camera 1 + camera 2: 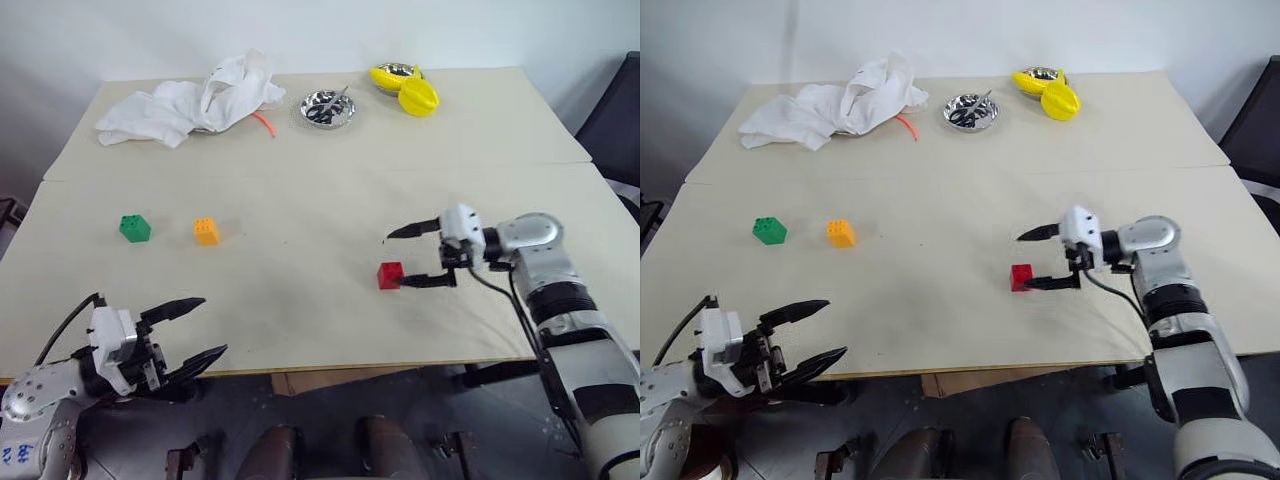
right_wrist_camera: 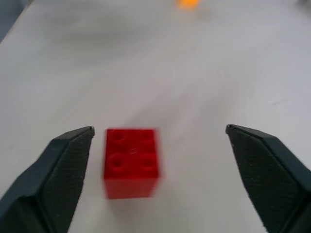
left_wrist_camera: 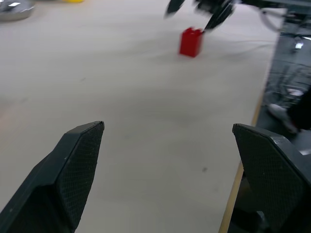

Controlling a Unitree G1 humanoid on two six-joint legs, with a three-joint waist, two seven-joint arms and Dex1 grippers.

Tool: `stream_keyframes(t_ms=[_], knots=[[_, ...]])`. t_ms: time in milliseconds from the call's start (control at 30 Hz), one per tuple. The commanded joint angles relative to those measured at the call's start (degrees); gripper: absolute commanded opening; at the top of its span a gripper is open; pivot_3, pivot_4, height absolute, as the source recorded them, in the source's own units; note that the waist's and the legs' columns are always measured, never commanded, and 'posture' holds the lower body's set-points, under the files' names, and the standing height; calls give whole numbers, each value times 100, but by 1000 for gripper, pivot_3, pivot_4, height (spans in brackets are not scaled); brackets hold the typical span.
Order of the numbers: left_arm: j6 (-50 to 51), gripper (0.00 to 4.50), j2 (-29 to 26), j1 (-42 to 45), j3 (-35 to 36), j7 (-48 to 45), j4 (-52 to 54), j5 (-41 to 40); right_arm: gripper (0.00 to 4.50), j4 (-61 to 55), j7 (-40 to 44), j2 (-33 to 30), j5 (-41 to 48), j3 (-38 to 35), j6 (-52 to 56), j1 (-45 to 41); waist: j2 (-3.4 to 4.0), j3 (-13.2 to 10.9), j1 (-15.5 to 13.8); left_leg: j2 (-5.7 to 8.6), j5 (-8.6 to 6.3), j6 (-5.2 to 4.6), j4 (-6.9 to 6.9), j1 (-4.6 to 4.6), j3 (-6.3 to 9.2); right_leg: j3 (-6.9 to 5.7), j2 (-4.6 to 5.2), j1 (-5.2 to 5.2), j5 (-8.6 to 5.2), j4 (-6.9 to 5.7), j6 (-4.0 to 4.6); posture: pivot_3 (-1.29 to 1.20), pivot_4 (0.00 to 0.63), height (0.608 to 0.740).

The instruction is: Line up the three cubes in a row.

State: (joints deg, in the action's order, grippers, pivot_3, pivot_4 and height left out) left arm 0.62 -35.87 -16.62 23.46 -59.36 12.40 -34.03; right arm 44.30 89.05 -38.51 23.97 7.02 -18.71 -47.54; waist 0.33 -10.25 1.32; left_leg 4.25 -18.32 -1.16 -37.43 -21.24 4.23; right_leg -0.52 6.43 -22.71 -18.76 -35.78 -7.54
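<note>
The red cube (image 1: 390,275) stands on the table (image 1: 300,300) right of centre, with its studs up. My right gripper (image 1: 398,260) is open around it; the cube (image 2: 131,162) sits between the two fingers, close to one of them. Far to the left, the green cube (image 1: 134,228) and the orange cube (image 1: 206,231) stand side by side a short gap apart. My left gripper (image 1: 211,326) hangs open and holds nothing at the table's front edge, below those two cubes. Its wrist view looks across the table to the red cube (image 3: 190,42).
At the back lie a crumpled white cloth (image 1: 190,100), a small metal bowl (image 1: 327,108) holding dark items, and a yellow round object (image 1: 418,97) beside another bowl. A seam (image 1: 300,172) crosses the table. A dark chair (image 1: 615,120) stands at the far right.
</note>
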Motion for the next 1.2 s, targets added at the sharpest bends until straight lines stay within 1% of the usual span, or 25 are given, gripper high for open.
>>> stream_keyframes(t_ms=[33,67,100,200,300,400,467,567,633,733,833,900,967,1033,1067,1167,1200], knots=[[-133,4500,232,-289,524,392,-210,10,4482,-1009,345,-356,970,-528,574,623,0,0,-8,-1,-2,1,-1,1,3,-3,0,4,0,2,0,0,150,740],[-156,4500,360,-377,723,589,-355,-14,4482,-1287,321,-458,1026,-701,770,922,0,0,-16,-1,-3,0,-2,1,2,-2,0,5,0,3,0,0,150,740],[-205,4500,498,-439,943,819,-506,-33,4482,-1676,191,-626,1184,-852,1265,1281,0,0,-32,-1,-3,0,-2,0,3,-2,0,6,0,5,0,0,150,740],[-292,4500,800,-608,1410,1190,-805,-124,4482,-2584,-173,-732,1487,-1343,1618,2165,0,0,-109,-2,-6,-2,-1,1,2,-3,0,8,0,12,0,0,150,740],[-293,4500,996,-675,1690,1377,-866,-282,4482,-3220,-429,-687,1500,-1698,1679,2799,-2,-1,-134,-2,-7,-2,-11,0,-4,-2,0,10,0,12,0,0,150,740],[-309,4500,1146,-697,1669,1514,-641,-297,4482,-3567,-587,-627,1425,-1940,1612,3225,-3,0,-154,-2,-10,-5,-28,2,-5,-2,2,24,0,15,0,0,150,740],[-246,4500,1171,-651,1533,1546,-424,-301,4482,-3683,-669,-591,1418,-2007,1676,3306,-7,0,-187,-2,-13,-9,-32,3,-5,-2,3,27,0,16,0,0,150,740],[-77,4500,1056,-451,1348,1608,-227,-291,4482,-3840,-723,-542,1410,-2035,1736,3335,-7,0,-226,-1,-14,-10,-35,2,-7,0,4,27,0,16,0,0,150,740],[274,4500,945,-156,1206,1904,-37,-317,4482,-3880,-722,-534,1370,-2018,1741,3299,-7,0,-249,-2,-14,-9,-35,3,-6,-1,3,25,0,14,0,0,150,740],[1018,4500,798,371,850,2546,297,-245,4482,-3881,-711,-543,1303,-1972,1760,3235,-7,0,-275,-1,-14,-9,-37,3,-5,-2,3,24,0,8,0,0,150,740],[2047,4500,721,1225,337,3612,645,-65,4482,-3928,-754,-531,1284,-1926,1847,3161,-8,0,-291,2,-15,-10,-43,3,-3,-2,4,24,1,-3,-1,0,150,740],[2518,4500,722,1624,185,4103,750,-6,4482,-3992,-790,-518,1284,-1919,1905,3141,-10,1,-278,3,-15,-9,-52,0,0,-3,2,22,1,-11,-2,0,150,740],[2757,4500,707,1925,186,4627,684,281,4482,-4029,-819,-505,1273,-1928,1944,3126,-10,2,-243,3,-17,-7,-51,1,0,-2,1,18,1,-18,-3,0,150,740],[3110,4500,817,2347,403,5369,397,407,4482,-4032,-839,-496,1254,-1932,1963,3118,-10,1,-200,-3,-21,-3,-47,0,-5,1,-9,9,1,-19,-3,0,150,740],[3169,4500,818,2592,427,5560,185,480,4482,-4027,-848,-490,1243,-1930,1970,3113,-11,1,-195,-4,-21,-2,-45,2,-5,0,-10,7,1,-21,-3,0,150,740],[3107,4500,623,3167,217,5720,-474,936,4482,-3989,-885,-440,1182,-1895,1978,3029,-12,0,-218,-5,-20,2,-51,0,-5,-3,-14,4,1,-24,-3,0,150,740],[3049,4500,590,3468,142,5766,-848,1069,4482,-3970,-903,-412,1161,-1882,1977,2973,-12,0,-226,-4,-19,2,-53,-1,-6,-3,-14,5,1,-23,-3,0,150,740]])
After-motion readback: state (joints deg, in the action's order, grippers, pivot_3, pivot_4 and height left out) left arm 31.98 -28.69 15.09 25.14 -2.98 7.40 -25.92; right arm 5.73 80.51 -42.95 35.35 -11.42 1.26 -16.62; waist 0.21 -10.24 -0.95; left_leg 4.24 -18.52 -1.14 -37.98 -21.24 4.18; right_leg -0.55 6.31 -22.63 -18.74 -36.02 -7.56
